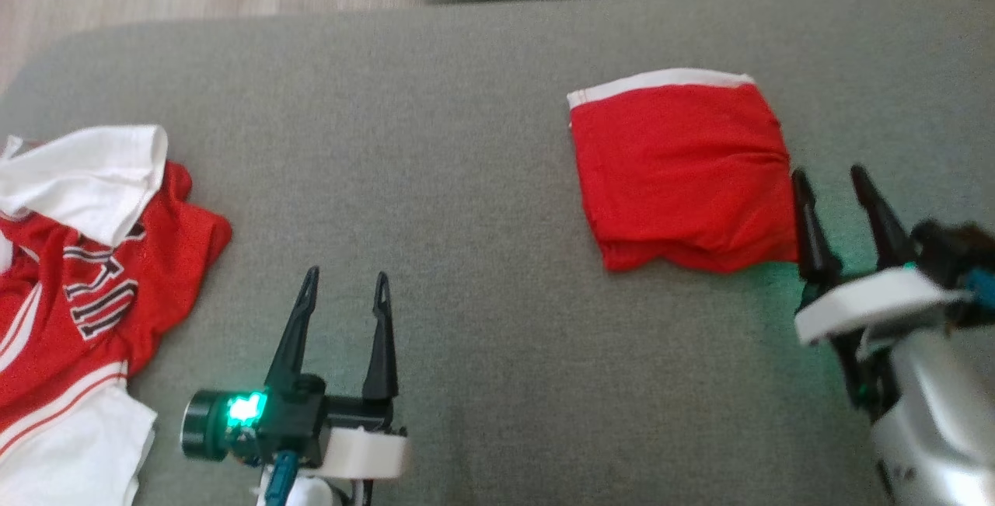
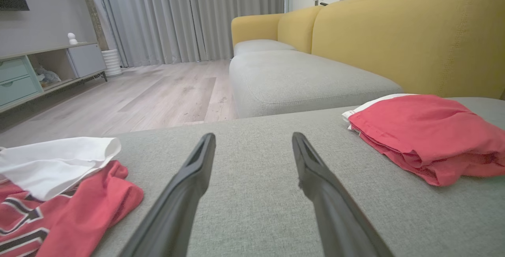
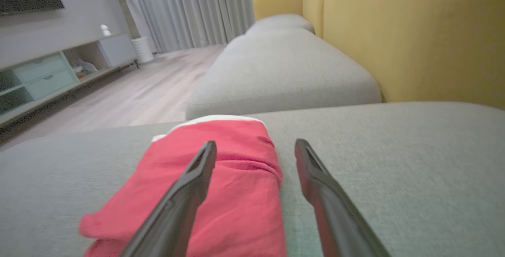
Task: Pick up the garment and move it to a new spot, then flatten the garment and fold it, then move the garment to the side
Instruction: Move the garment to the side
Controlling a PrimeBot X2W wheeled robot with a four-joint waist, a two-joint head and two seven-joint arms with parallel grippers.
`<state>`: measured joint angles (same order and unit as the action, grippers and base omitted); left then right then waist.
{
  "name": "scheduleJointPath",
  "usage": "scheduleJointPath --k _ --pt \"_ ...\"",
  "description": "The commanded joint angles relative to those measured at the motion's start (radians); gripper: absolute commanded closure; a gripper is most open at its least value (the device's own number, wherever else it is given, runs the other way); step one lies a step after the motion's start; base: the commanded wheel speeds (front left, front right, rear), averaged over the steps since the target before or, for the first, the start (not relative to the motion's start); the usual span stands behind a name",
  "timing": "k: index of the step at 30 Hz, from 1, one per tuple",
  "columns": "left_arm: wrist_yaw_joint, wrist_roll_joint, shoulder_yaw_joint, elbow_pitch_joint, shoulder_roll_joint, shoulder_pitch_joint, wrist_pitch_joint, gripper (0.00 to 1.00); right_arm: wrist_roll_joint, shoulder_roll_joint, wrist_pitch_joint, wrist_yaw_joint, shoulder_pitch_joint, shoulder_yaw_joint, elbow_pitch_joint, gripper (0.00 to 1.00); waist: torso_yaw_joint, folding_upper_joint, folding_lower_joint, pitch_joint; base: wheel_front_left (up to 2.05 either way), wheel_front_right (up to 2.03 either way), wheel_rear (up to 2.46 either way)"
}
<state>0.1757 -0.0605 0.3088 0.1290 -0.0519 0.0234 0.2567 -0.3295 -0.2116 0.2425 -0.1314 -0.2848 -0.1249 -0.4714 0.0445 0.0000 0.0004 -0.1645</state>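
Here the folded red cloth garment with a white edge (image 1: 684, 172) lies upper right, just left of the nearer right gripper (image 1: 828, 174), fingers apart and empty; the left gripper (image 1: 346, 274), likewise spread, sits well apart, lower centre.

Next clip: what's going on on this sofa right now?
A two-armed robot is working on clothes laid on a gray sofa cushion. A folded red garment with a white band lies toward the robot's right. The right gripper stands open at the garment's right edge and grips nothing. The left gripper is open too, over bare cushion. A crumpled red and white jersey lies untouched at the far left.
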Motion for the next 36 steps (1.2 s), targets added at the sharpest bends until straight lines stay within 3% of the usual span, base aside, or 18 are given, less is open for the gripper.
scheduleJointPath --k 1,12,13,15,17,25,36 --pt "0.006 0.004 -0.018 -0.031 0.002 0.037 0.005 0.00 -0.017 -0.030 -0.013 0.001 -0.057 -0.025 -0.005 0.00 0.010 0.0000 -0.0004 -0.044 0.00 0.00 0.00" --pt "0.023 -0.013 0.056 -0.018 0.002 0.118 0.005 0.00 -0.129 -0.115 -0.189 0.001 -0.286 -0.128 -0.260 0.01 0.044 0.0000 -0.0004 -0.124 0.00 0.00 0.00" --pt "0.024 -0.015 0.059 -0.016 0.002 0.121 0.005 0.00 -0.148 -0.113 -0.206 0.001 -0.288 -0.145 -0.273 0.19 0.047 0.0000 -0.0004 -0.126 0.00 0.00 0.00" --pt "0.030 -0.018 0.061 -0.013 0.002 0.125 0.005 0.00 -0.205 -0.099 -0.240 0.001 -0.285 -0.171 -0.287 0.79 0.050 0.0000 -0.0004 -0.128 0.00 0.00 0.00" --pt "0.034 -0.021 0.062 -0.014 0.002 0.125 0.005 0.00 -0.270 -0.094 -0.259 0.001 -0.280 -0.189 -0.278 1.00 0.050 0.0000 -0.0004 -0.132 0.00 0.00 0.00" --pt "0.038 -0.013 0.050 -0.030 0.002 0.131 0.005 0.00 -0.286 -0.215 -0.225 0.001 -0.296 -0.228 -0.244 1.00 -0.001 0.0000 -0.0004 -0.173 0.00 0.00 0.00" --pt "0.017 0.000 0.076 -0.066 0.002 0.254 0.005 0.00 -0.234 -0.540 -0.247 0.001 -0.301 -0.127 -0.180 1.00 -0.100 0.0000 -0.0004 -0.373 0.00 0.00 0.00"
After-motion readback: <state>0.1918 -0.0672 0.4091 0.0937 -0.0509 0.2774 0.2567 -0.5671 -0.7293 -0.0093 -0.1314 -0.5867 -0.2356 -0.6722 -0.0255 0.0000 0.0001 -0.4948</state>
